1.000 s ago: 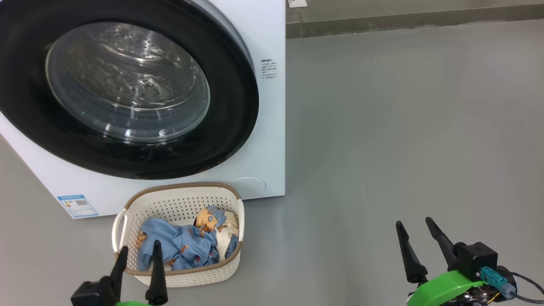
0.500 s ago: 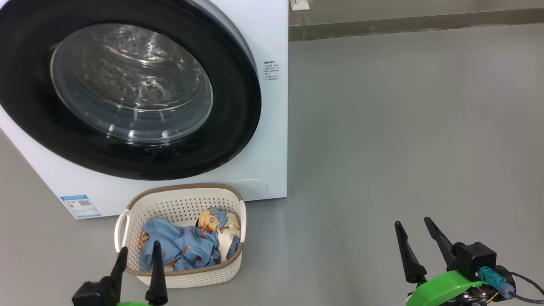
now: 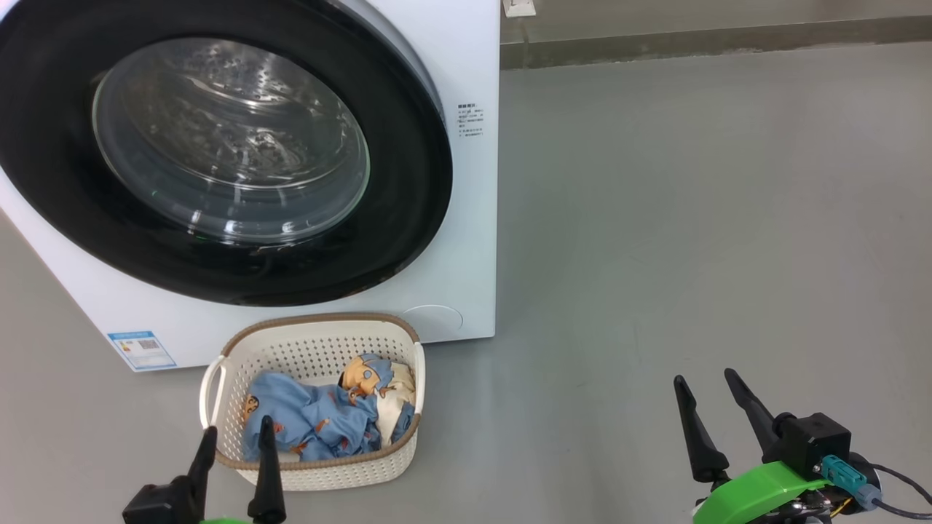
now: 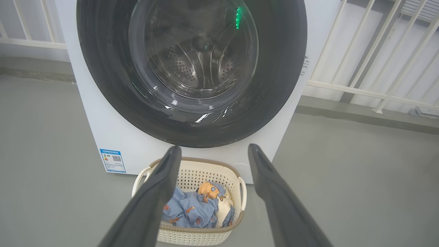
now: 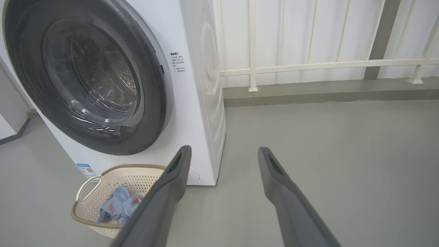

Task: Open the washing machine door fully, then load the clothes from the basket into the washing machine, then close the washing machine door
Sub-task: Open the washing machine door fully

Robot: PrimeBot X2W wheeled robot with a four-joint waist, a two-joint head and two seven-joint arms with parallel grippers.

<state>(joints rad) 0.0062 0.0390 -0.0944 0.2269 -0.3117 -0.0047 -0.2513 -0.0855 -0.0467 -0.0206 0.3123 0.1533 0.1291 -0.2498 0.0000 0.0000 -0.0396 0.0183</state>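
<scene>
The white washing machine (image 3: 466, 240) (image 4: 103, 130) (image 5: 192, 113) stands at the upper left with its round black washing machine door (image 3: 408, 218) (image 4: 192, 127) (image 5: 157, 103) lying flush against the front. The cream basket (image 3: 313, 342) (image 4: 192, 171) (image 5: 89, 219) sits on the floor just in front of it, holding the light blue and cream clothes (image 3: 320, 418) (image 4: 195, 209) (image 5: 116, 206). My left gripper (image 3: 235, 431) (image 4: 212, 151) hangs open just before the basket's near rim. My right gripper (image 3: 705, 378) (image 5: 223, 151) is open over bare floor, far right of the basket.
Grey floor (image 3: 692, 218) spreads to the right of the machine. A white railing (image 5: 308, 65) and a low grey kerb (image 3: 713, 40) run along the back wall. A blue label sticker (image 3: 142, 349) marks the machine's lower left corner.
The whole head picture has shifted slightly right and up, so the camera has moved. Both grippers stay open and the door and basket have not moved.
</scene>
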